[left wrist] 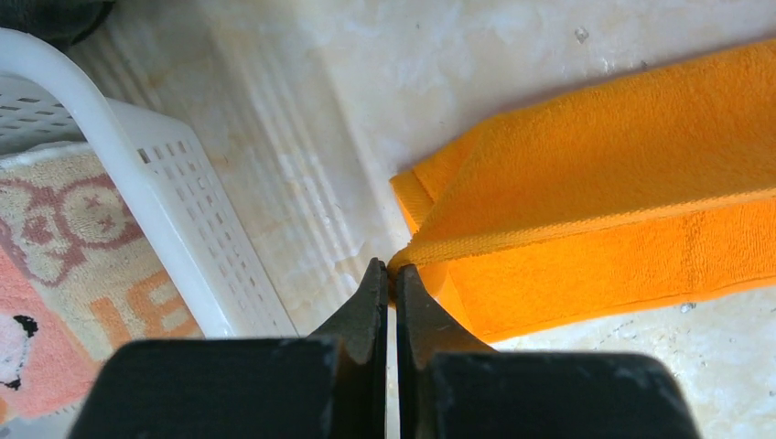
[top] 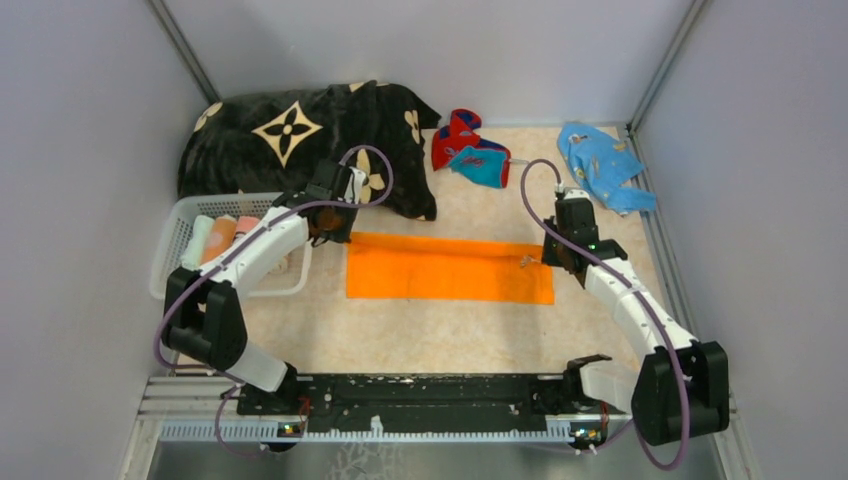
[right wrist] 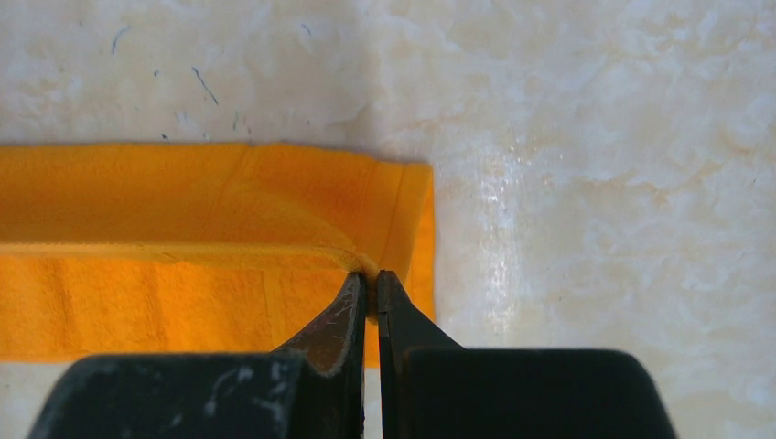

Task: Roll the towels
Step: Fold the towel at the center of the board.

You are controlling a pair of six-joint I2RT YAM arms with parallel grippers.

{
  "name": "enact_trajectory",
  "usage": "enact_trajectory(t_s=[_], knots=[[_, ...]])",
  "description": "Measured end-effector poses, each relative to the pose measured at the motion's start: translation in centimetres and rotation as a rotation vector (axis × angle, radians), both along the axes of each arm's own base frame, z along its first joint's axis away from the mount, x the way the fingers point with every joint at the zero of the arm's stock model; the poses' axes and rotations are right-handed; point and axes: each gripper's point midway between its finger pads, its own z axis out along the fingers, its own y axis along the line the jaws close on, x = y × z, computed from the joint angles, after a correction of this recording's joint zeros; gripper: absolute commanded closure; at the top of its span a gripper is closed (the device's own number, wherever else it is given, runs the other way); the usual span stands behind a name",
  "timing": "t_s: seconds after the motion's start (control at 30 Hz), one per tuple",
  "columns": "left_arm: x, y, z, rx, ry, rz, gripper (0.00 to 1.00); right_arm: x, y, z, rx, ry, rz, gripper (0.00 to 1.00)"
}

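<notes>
On the counter (top: 450,335), left gripper (left wrist: 385,274) and right gripper (right wrist: 370,279) each pinch the orange towel (top: 450,268) at opposite ends, apparently folding it narrower for rolling

Basket (top: 168,245) and blanket (top: 240,150) crowd left pincer (left wrist: 386,271); near table (top: 450,340) bare.

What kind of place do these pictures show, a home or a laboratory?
Probably a laboratory test cell: plain grey walls with metal corner posts enclose the table, the left arm and right arm are bolted to a rail at its near edge, and an orange towel lies there as practice material.
</notes>
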Motion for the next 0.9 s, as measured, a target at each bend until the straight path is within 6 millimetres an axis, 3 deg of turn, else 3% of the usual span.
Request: enact_trajectory(t_s=[0.17, 0.37, 0.63, 0.8, 0.9], knots=[[-0.5, -0.2, 0.7, 0.053, -0.021, -0.049, 1.00, -1.5, -0.1, -0.5, 0.010, 0.008, 0.000, 1.00], [-0.8, -0.9, 1.3, 0.162, -0.069, -0.129, 1.00, -1.7, -0.5, -0.5, -0.005, 0.007, -0.012, 1.00], [-2.8, -0.4, -1.2, 0.263, -0.030, -0.186, 1.00, -2.1, -0.6, -0.7, -0.009, 0.026, -0.019, 0.98], [-3.2, -0.4, -1.6, 0.287, -0.029, -0.198, 0.98, -2.7, -0.4, -1.0, 0.012, 0.054, -0.028, 0.96], [-3.3, -0.5, -1.7, 0.297, -0.032, -0.205, 0.93, -3.3, -0.2, -1.4, 0.032, 0.082, -0.042, 0.94]])
